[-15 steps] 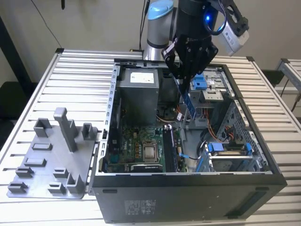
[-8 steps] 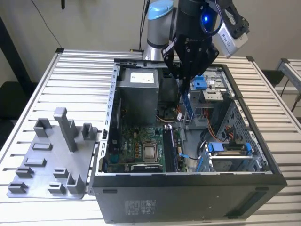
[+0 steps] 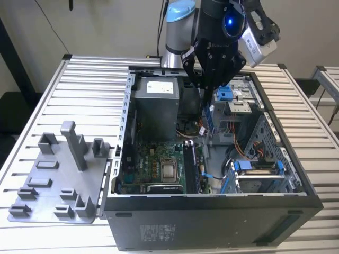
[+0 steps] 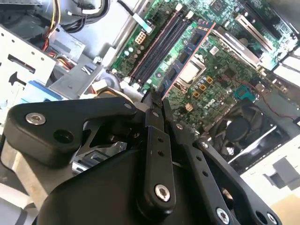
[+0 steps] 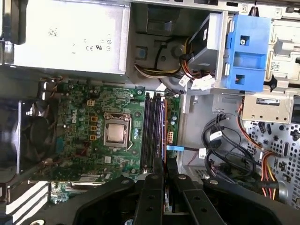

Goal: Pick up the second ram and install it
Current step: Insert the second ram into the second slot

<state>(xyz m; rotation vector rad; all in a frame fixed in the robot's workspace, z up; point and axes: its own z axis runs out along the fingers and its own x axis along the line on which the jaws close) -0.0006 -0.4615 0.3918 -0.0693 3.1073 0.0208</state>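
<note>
Second wrist view shows the gripper [image 4: 157, 97] closed on the second ram [image 4: 186, 56], which juts out beyond its fingertips. Installing seems in hand; it calls for lining the stick up with the memory slots [image 4: 158, 45] beneath.

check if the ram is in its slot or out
Out: the ram is clamped in the gripper, hanging clear of the slots.

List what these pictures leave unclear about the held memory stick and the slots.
Long, narrow, flat blue memory stick: its gripped end is hidden inside the black gripper in the second wrist view.
Long black memory slots: too dark in the first wrist view to tell whether any is filled; the gripper covers one end.
Exterior view: the stick is too small to judge its line-up with the slots.
</note>
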